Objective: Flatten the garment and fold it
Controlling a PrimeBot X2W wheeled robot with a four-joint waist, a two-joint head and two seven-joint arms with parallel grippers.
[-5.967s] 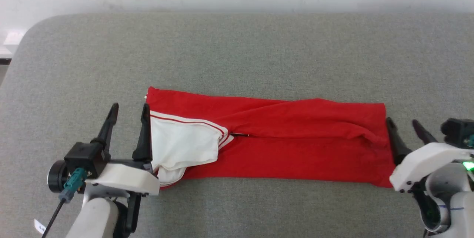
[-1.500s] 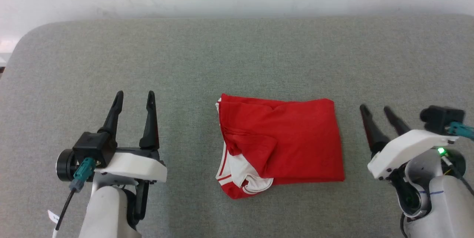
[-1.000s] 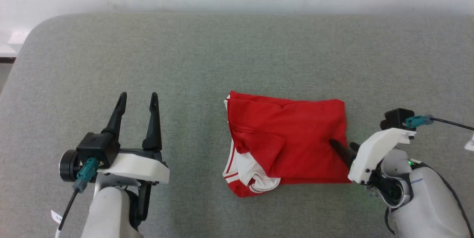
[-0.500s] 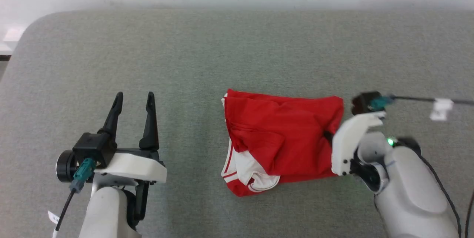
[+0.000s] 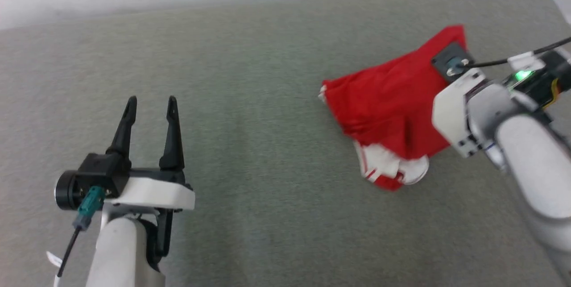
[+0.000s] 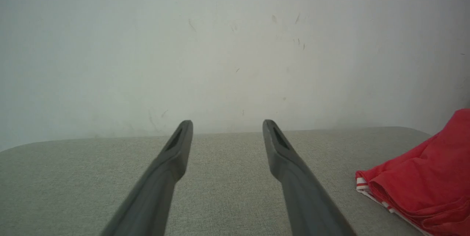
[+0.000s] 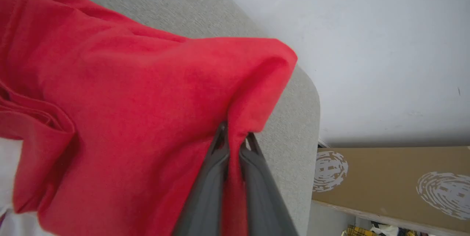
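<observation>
Right wrist view: the right hand (image 7: 235, 138) is pinching shut on a thick red fold of the shirt (image 7: 128, 93), which is lying bunched near the bench's (image 5: 267, 153) right end. The left hand (image 5: 151, 99) is hovering open, well apart. The cloth is looking soft, light and limp, so it is probably best taken at the corners, through all layers.
</observation>
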